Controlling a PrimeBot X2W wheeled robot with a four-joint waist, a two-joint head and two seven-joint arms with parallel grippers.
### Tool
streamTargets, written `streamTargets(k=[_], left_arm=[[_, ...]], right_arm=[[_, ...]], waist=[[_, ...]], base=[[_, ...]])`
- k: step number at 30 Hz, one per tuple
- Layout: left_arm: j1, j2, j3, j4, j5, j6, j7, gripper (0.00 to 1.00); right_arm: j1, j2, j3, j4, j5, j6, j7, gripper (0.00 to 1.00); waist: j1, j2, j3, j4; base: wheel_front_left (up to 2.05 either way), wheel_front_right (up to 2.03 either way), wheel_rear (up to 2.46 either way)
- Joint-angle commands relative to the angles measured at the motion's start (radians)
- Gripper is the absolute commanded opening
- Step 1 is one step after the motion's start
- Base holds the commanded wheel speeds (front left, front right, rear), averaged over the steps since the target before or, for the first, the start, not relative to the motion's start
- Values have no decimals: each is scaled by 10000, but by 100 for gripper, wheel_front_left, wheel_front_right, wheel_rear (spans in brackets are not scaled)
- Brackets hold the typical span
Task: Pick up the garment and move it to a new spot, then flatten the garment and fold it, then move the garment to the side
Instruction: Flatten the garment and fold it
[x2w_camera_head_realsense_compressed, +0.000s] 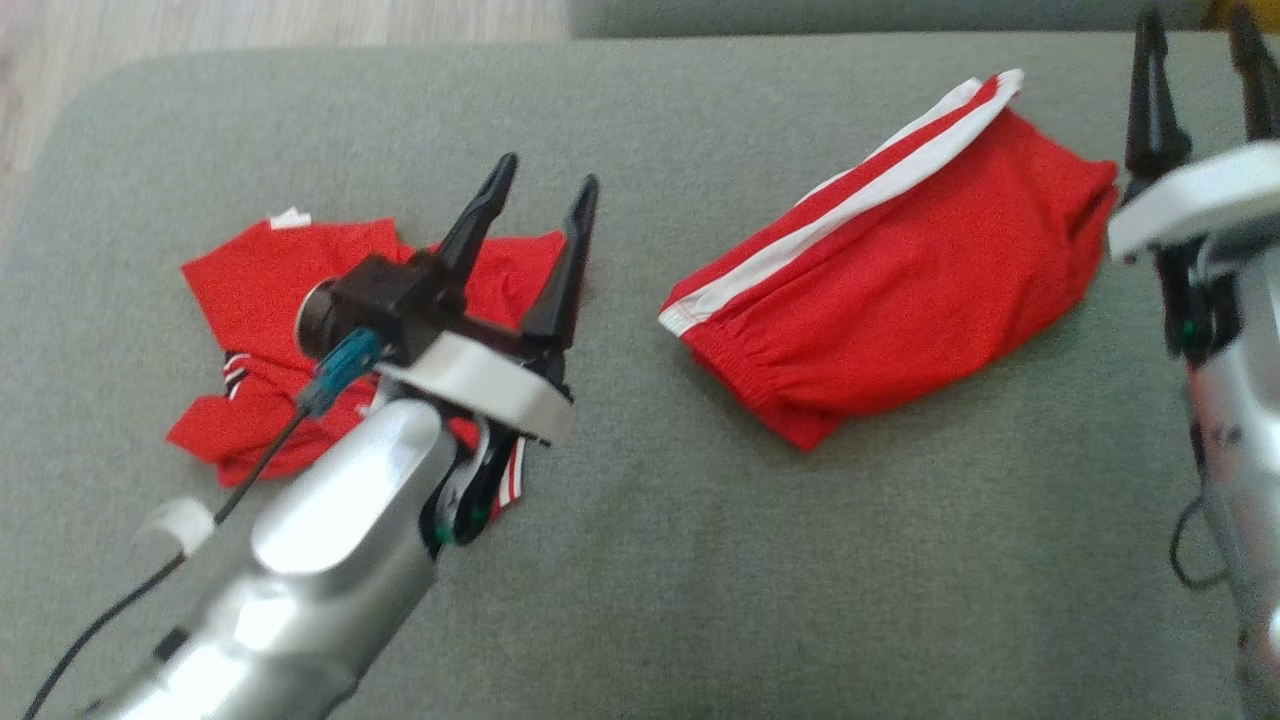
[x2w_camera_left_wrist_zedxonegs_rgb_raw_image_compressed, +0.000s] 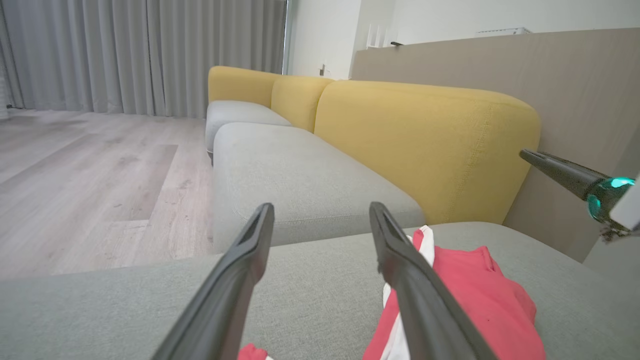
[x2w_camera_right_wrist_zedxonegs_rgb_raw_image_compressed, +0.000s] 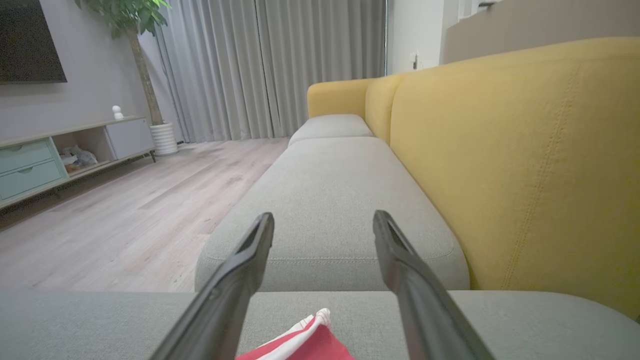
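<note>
Hovering empty, fingers spread, the left gripper (x2w_camera_head_realsense_compressed: 550, 170) hangs over the crumpled shirt (x2w_camera_head_realsense_compressed: 260, 290); the right gripper (x2w_camera_head_realsense_compressed: 1195, 20), likewise spread, stands beside the shorts (x2w_camera_head_realsense_compressed: 900, 290) on the sofa (x2w_camera_head_realsense_compressed: 640, 560). They look folded, though blur hides layers; a shallow pinch could snag one and undo it.

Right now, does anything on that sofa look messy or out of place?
Yes. The red shirt on the left of the grey seat cushion lies crumpled and bunched, partly hidden behind the left gripper, whose fingers are open and empty. The red shorts with white stripes beside it look neatly folded.
</note>
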Motion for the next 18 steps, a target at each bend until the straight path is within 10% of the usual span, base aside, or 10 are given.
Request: streamTargets(k=[1, 18], left_arm=[[138, 349, 633, -399, 265, 126, -90, 100], [3981, -156, 2339, -740, 1465, -72, -92, 100]], right_arm=[[393, -110, 286, -738, 180, -9, -120, 100], [5663, 1378, -752, -4683, 39, -9, 637, 100]], waist=[[3, -1, -370, -215], [3, -1, -1474, -707]], base=[[0, 0, 0], [0, 0, 0]])
